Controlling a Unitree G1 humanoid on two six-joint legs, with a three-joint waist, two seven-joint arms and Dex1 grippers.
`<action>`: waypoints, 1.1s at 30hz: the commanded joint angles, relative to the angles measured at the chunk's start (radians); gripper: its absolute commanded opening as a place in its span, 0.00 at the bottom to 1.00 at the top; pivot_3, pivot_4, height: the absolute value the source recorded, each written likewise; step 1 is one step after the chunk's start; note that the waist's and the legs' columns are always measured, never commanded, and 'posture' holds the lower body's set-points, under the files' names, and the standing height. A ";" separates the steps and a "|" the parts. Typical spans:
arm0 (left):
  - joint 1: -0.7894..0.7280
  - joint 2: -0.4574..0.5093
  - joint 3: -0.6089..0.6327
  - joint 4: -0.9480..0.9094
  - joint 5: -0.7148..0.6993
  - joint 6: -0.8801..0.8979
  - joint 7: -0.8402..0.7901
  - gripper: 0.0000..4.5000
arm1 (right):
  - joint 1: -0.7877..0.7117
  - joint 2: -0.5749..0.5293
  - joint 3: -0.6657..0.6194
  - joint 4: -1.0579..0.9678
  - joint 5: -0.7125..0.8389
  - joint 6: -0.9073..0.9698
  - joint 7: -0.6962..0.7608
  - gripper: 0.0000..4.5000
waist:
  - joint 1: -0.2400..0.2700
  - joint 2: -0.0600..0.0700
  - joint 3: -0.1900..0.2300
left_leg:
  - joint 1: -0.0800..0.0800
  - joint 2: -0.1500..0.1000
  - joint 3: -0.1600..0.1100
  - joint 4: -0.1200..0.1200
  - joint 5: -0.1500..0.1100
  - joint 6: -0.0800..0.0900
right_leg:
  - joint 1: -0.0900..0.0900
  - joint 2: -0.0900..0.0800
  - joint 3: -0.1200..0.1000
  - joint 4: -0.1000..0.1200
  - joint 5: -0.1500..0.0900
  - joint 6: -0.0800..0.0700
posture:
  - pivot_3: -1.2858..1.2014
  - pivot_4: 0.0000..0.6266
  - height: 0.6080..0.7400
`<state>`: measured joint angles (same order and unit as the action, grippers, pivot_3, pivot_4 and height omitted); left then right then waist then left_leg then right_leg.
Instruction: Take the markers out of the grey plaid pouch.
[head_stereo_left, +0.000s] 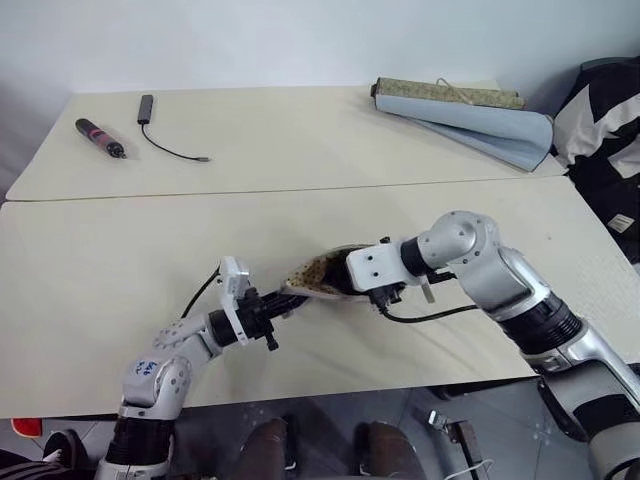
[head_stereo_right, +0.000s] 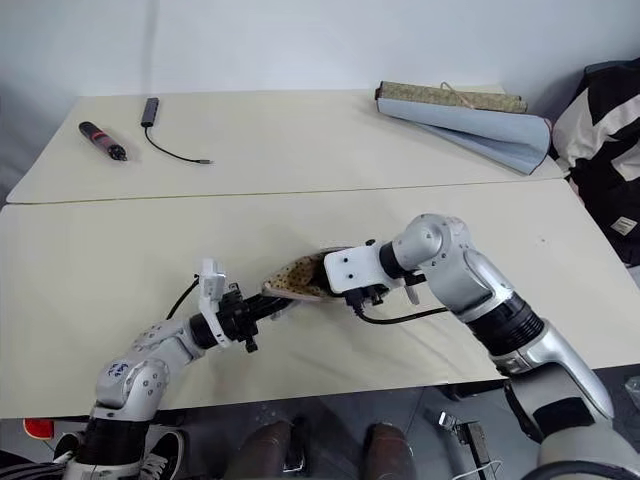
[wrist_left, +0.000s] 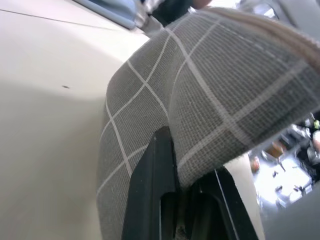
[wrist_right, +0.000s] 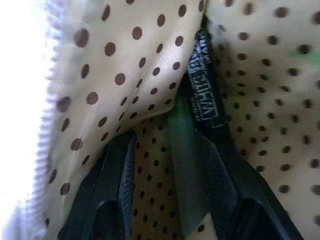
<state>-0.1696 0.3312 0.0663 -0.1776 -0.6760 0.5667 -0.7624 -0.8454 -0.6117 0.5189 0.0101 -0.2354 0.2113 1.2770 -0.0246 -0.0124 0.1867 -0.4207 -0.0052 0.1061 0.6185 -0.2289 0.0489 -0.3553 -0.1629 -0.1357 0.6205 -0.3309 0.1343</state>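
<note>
Between the two pincers, above the counter (head_stereo_left: 120, 270), hangs the pouch (head_stereo_left: 318, 277). Left pincer (wrist_left: 187, 187) is clamped tight on its plaid corner. Right pincer (wrist_right: 167, 150) reaches inside the dotted lining, fingers partly spread, with a green marker (wrist_right: 181, 150) lying between them.

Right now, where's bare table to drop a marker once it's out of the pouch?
Free: the near table to the robot's left of the left gripper, and its right end past the right arm. The far table between the black cable and the rolled mat is bare too. Crowded: centre front, where both grippers meet at the grey plaid pouch.
</note>
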 joint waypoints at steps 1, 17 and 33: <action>0.000 -0.019 0.042 -0.010 -0.070 0.019 0.004 0.00 | -0.012 0.032 0.015 0.048 -0.032 -0.039 -0.042 0.43 | -0.001 0.000 0.000 | 0.000 0.000 0.000 0.000 0.000 0.000 | 0.000 0.000 0.000 0.000 0.000 0.000 | 0.52 0.24 1.00; -0.067 -0.092 0.045 -0.087 -0.335 0.265 0.024 0.00 | -0.065 -0.089 -0.194 -0.083 0.187 0.091 0.136 0.43 | 0.024 0.000 0.000 | -0.001 0.000 -0.001 0.002 -0.001 0.002 | 0.001 0.000 0.001 0.000 0.000 0.000 | 0.52 0.24 1.00; -0.018 -0.073 0.036 0.100 -0.173 0.163 0.042 0.00 | -0.030 -0.074 0.021 -0.089 0.073 0.178 0.100 0.43 | 0.020 -0.002 -0.001 | -0.001 0.001 0.001 0.004 -0.006 -0.003 | 0.001 0.001 0.001 -0.003 0.000 0.000 | 0.52 0.24 1.00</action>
<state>-0.1929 0.2497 0.0709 -0.0708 -0.8612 0.7534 -0.7235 -0.8778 -0.6948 0.5155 -0.1027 -0.1393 0.4069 1.3966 -0.0047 -0.0144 0.1857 -0.4207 -0.0035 0.1073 0.6231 -0.2349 0.0445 -0.3545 -0.1634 -0.1349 0.6180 -0.3307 0.1344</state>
